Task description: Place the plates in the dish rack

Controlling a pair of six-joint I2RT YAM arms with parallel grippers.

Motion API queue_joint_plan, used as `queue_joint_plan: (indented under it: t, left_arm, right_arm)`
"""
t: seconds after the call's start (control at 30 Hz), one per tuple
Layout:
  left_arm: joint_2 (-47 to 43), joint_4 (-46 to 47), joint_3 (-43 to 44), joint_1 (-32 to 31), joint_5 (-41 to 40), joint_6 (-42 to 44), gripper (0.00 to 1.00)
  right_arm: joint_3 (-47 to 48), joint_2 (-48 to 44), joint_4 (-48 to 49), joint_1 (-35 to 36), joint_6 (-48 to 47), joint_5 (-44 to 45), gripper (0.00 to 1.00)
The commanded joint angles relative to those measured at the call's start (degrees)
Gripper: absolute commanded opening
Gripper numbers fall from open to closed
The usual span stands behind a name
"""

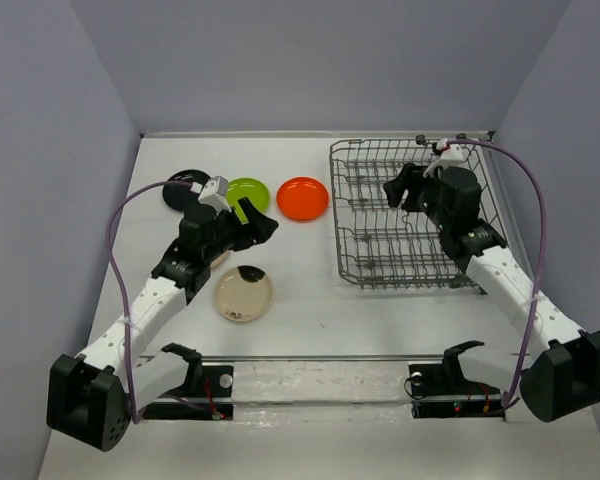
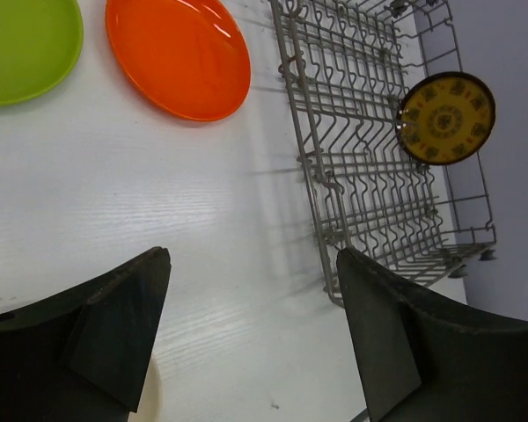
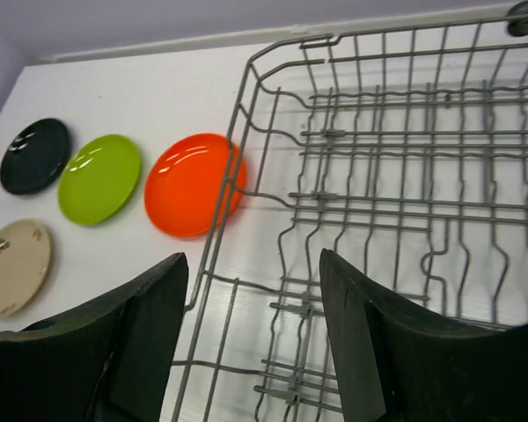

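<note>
The grey wire dish rack (image 1: 410,215) stands at the right. A brown plate with a yellow pattern (image 2: 446,118) stands upright at its far side in the left wrist view. On the table lie a black plate (image 1: 180,188), a lime green plate (image 1: 248,192), an orange plate (image 1: 302,198) and a cream plate with a dark patch (image 1: 244,294). A beige plate (image 3: 13,268) shows in the right wrist view; my left arm mostly hides it from above. My left gripper (image 1: 260,225) is open and empty above the table between the plates and the rack. My right gripper (image 1: 400,185) is open and empty over the rack's left part.
The rack's left wall (image 3: 213,229) runs close beside the orange plate (image 3: 192,183). Grey walls close in the table on three sides. Two black fixtures (image 1: 195,375) (image 1: 450,375) stand at the near edge.
</note>
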Motion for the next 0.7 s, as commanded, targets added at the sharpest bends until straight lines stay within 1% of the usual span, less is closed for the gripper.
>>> queue_joint_plan:
  t: [0.0, 0.1, 0.17, 0.23, 0.27, 0.33, 0.4, 0.43, 0.47, 0.53, 0.67]
  left_arm:
    - [5.79, 14.35, -2.66, 0.14, -5.57, -13.16, 0.86]
    - [13.96, 18.3, -1.34, -0.3, -10.5, -15.71, 0.83]
    - [18.96, 20.41, -0.11, -1.18, -16.37, -18.88, 0.8]
    - [22.23, 21.3, 1.11, -1.79, -19.46, -21.42, 0.8]
    - [25.38, 22.35, 2.51, -2.4, -21.39, -21.96, 0.8]
    - [28.56, 22.62, 5.58, -2.85, -22.9, -23.53, 0.8]
    - [33.56, 22.89, 7.7, -3.55, -24.3, -24.33, 0.8]
    - [34.97, 22.89, 9.8, -3.64, -24.66, -25.12, 0.78]
    - [37.86, 22.89, 10.78, -3.64, -24.4, -25.56, 0.78]
    - [40.42, 22.89, 13.93, -3.99, -24.22, -25.92, 0.77]
    - [46.31, 22.54, 16.94, -4.26, -24.84, -26.09, 0.73]
  right_arm:
    - [-3.93, -2.56, 5.73, 2.64, 4.38, -7.57, 0.67]
    - [-5.52, -3.35, 6.87, 4.05, 4.91, -10.13, 0.67]
    - [-7.01, -3.88, 6.96, 4.66, 5.17, -11.0, 0.66]
    - [-8.33, -5.36, 6.96, 5.45, 5.09, -10.75, 0.66]
    - [-8.68, -5.98, 7.14, 6.07, 5.17, -10.66, 0.66]
    - [-9.47, -7.56, 7.31, 6.07, 5.26, -10.83, 0.66]
    - [-9.56, -8.18, 7.4, 6.07, 5.17, -10.92, 0.66]
    - [-9.74, -8.62, 7.4, 6.07, 5.17, -11.01, 0.66]
    - [-9.83, -8.71, 7.4, 6.6, 5.26, -11.53, 0.66]
    - [-10.09, -8.89, 7.58, 6.6, 5.35, -12.06, 0.66]
    - [-10.18, -9.59, 7.58, 6.6, 5.35, -12.42, 0.66]
